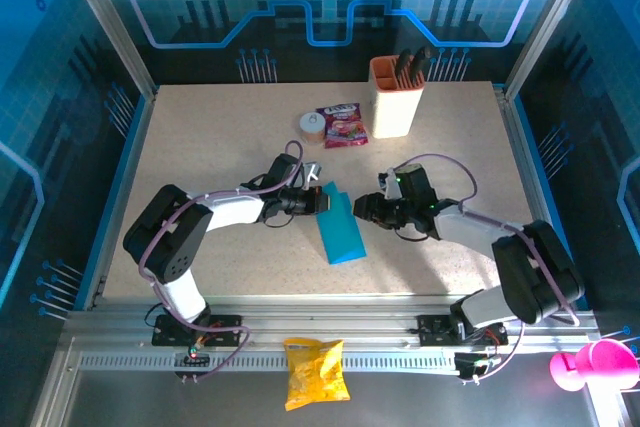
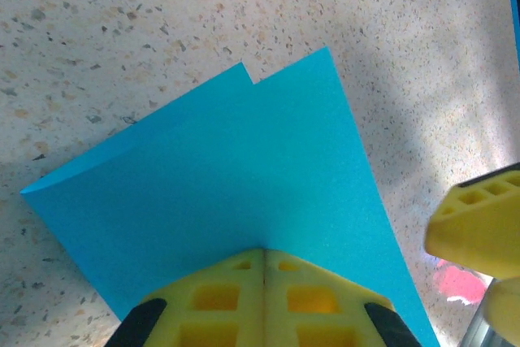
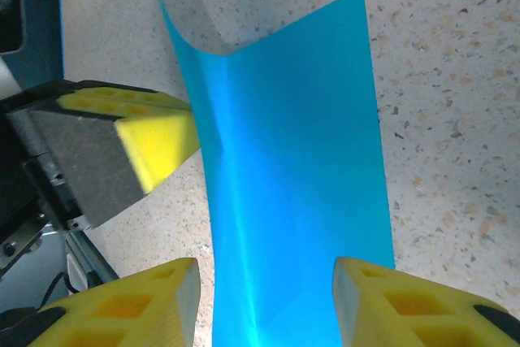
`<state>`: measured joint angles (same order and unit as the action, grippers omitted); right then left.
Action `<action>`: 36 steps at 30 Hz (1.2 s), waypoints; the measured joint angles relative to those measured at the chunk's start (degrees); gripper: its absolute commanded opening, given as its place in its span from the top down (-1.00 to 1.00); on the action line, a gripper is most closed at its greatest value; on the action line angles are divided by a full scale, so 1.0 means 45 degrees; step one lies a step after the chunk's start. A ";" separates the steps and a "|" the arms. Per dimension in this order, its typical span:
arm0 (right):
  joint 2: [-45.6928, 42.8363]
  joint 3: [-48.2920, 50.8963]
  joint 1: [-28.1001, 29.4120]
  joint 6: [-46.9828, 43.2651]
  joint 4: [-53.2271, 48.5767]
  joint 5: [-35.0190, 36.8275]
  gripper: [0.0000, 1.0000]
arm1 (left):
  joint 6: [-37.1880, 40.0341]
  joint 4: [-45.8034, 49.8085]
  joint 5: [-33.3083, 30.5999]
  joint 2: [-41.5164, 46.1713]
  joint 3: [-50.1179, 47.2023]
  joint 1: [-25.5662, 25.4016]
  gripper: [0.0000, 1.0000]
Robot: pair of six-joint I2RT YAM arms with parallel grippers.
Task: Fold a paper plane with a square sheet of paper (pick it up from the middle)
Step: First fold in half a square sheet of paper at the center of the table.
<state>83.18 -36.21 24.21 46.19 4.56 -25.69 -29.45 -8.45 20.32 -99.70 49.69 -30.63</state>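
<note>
The square sheet of paper [image 1: 340,229] is bright cyan and lies folded over into a long strip at mid table. Two layers meet at a small notch on its far edge [image 2: 248,79]. My left gripper [image 2: 262,251] is shut on the sheet's far-left edge, and that side curls up off the table [image 3: 187,46]. My right gripper [image 3: 266,282] is open, both fingers to the right of the strip [image 3: 301,160], apart from it. In the top view the two grippers [image 1: 318,201] [image 1: 362,209] face each other across the sheet. No dart-shaped paper plane is in view.
At the back stand a beige holder cup [image 1: 395,97] with dark tools, a pink-red snack packet [image 1: 342,125] and a tape roll [image 1: 312,127]. A yellow snack bag [image 1: 315,372] lies on the front rail. A pink object [image 1: 595,364] sits at the bottom right.
</note>
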 measured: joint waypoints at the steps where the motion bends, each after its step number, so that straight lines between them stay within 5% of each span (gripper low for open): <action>1: 0.0185 -0.0034 0.0000 0.0005 0.0092 -0.0068 0.07 | 0.0000 0.0010 0.0005 -0.0029 0.0000 -0.0034 0.93; 12: 0.1700 -0.0753 0.0000 0.0010 0.1088 -0.0549 0.13 | 0.0345 0.0491 0.0034 -0.0889 0.0782 -0.0515 0.96; 31: 0.3215 -0.0486 -0.0219 0.0500 0.2637 -0.0879 0.87 | 0.0971 0.1365 0.0034 -0.1418 0.1350 -0.0767 1.00; 36: 0.3274 -0.0296 -0.0228 0.0641 0.3084 -0.1001 0.84 | 0.1010 0.1447 0.0034 -0.1423 0.1350 -0.0782 1.00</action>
<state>97.91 -37.54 23.18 49.08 18.44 -30.20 -24.91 -1.93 20.47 -106.10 55.77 -34.15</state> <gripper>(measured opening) 0.064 0.055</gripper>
